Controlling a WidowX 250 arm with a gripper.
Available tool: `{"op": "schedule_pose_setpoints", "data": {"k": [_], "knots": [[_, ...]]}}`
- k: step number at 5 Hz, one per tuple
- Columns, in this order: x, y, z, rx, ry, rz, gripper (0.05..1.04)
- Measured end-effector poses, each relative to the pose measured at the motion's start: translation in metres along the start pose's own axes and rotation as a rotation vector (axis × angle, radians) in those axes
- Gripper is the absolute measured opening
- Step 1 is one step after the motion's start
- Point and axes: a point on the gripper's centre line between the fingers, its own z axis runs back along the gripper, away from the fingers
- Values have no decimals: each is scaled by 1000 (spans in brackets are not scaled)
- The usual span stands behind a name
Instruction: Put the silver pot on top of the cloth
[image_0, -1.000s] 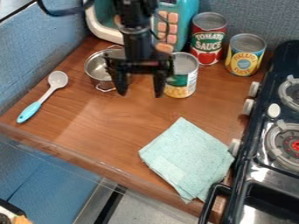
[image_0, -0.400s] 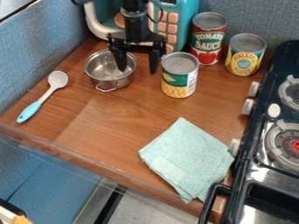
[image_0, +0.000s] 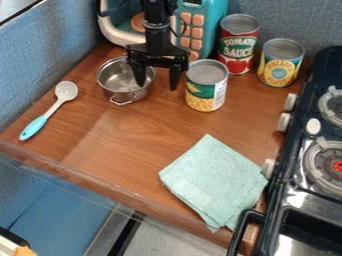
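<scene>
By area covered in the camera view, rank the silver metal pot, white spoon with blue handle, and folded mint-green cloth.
1. Cloth, clearly largest
2. Pot
3. Spoon, long but narrow

Silver pot (image_0: 126, 91) upright, open-topped, on wood counter; pale green cloth (image_0: 214, 182) flat, folded, well apart from pot

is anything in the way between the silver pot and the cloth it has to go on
Nothing visible stands between the silver pot and the cloth; the nearest can is off to one side.
</scene>
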Motion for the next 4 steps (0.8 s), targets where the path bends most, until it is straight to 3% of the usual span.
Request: {"op": "schedule_pose_setpoints", "data": {"k": [2, 3, 4], "knots": [[-1, 4, -4, 6, 3, 1, 327], [-2, 6, -5, 6, 3, 13, 137], [-5, 7, -2, 8, 3, 11, 75]]}}
